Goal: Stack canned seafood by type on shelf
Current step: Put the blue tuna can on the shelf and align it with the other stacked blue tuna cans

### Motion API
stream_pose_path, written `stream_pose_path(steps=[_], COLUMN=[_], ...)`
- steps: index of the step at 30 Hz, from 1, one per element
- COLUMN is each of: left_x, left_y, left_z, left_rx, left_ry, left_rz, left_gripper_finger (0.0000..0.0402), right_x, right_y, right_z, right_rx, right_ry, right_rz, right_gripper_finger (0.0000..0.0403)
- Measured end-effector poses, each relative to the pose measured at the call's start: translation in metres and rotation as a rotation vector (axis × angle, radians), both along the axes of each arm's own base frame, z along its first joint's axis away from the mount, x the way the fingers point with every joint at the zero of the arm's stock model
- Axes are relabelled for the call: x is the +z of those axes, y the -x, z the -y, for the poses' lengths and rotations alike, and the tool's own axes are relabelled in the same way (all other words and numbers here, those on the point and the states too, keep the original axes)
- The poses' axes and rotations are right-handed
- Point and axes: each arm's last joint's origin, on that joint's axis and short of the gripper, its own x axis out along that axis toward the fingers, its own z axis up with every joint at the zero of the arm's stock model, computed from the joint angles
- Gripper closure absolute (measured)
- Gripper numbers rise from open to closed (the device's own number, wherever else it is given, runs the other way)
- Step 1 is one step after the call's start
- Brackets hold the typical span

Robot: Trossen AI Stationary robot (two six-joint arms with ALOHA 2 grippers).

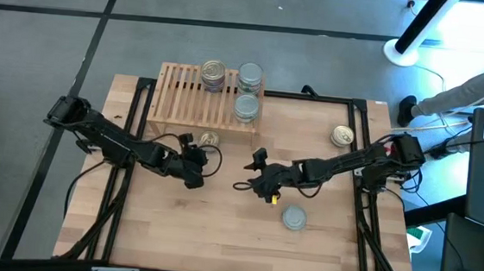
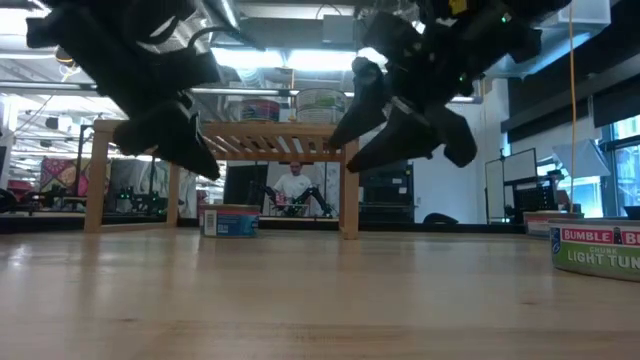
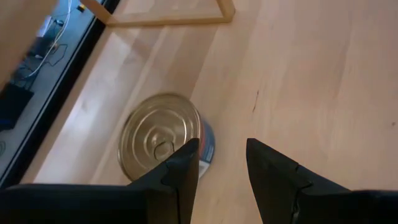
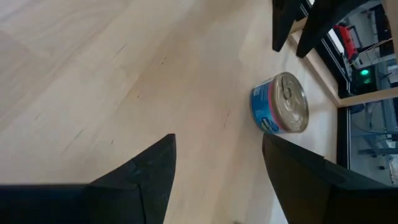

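Observation:
The light-wood slatted shelf [image 1: 184, 96] stands at the table's far edge. It carries a stack of gold-lidded cans [image 1: 214, 74] and silver-lidded cans [image 1: 249, 74], [image 1: 246, 108]. One gold-lidded can [image 1: 210, 138] [image 3: 160, 134] [image 4: 281, 102] [image 2: 230, 220] rests on its base on the table in front of the shelf. My left gripper [image 1: 191, 144] [image 3: 222, 158] hovers open just above and beside it. My right gripper [image 1: 257, 161] [image 4: 217, 155] is open over bare table at mid-table, raised clear.
Another gold-lidded can [image 1: 341, 136] sits near the table's right far side. A silver-lidded can [image 1: 294, 218] [image 2: 598, 245] stands nearer the front, right of centre. A black frame rail [image 1: 254, 91] borders the table. A person's leg [image 1: 471, 89] shows beyond the right far corner.

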Motion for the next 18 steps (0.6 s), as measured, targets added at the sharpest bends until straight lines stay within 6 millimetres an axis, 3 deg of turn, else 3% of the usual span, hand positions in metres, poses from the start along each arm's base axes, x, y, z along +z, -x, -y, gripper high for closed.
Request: stream_pose_path(steps=[8,18], left_x=[-0.017,-0.016], left_y=[0.008,0.001], left_z=[-0.011,-0.023], left_rx=[0.032,0.025], left_ry=[0.001,-0.033], left_rz=[0.012,0.079], left_gripper_finger=[0.0273,0.0273], right_x=[-0.009,-0.008], right_y=[-0.011,-0.015], right_z=[-0.002,-0.003], right_rx=[0.004,0.007], right_ry=[-0.006,-0.015], right_rz=[0.064,0.108], right_gripper_finger=[0.0166,0.0166])
